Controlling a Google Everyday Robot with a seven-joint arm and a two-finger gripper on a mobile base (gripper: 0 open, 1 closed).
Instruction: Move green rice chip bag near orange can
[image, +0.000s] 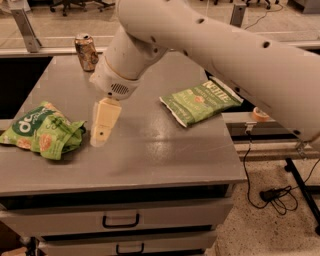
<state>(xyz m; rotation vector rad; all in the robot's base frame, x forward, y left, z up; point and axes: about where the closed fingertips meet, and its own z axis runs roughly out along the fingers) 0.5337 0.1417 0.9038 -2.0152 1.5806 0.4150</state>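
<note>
The green rice chip bag (42, 131) lies crumpled at the left edge of the grey table (150, 150). The orange can (86, 51) stands upright at the table's far left corner. My gripper (102, 125) hangs from the big white arm (210, 45) and points down at the table, just right of the bag and a short gap from it. It holds nothing that I can see.
A flat paler green Kettle bag (201, 102) lies on the right half of the table. Drawers (120, 220) sit under the table front. A tape roll (260, 113) rests on a rail to the right. Cables (270, 192) lie on the floor.
</note>
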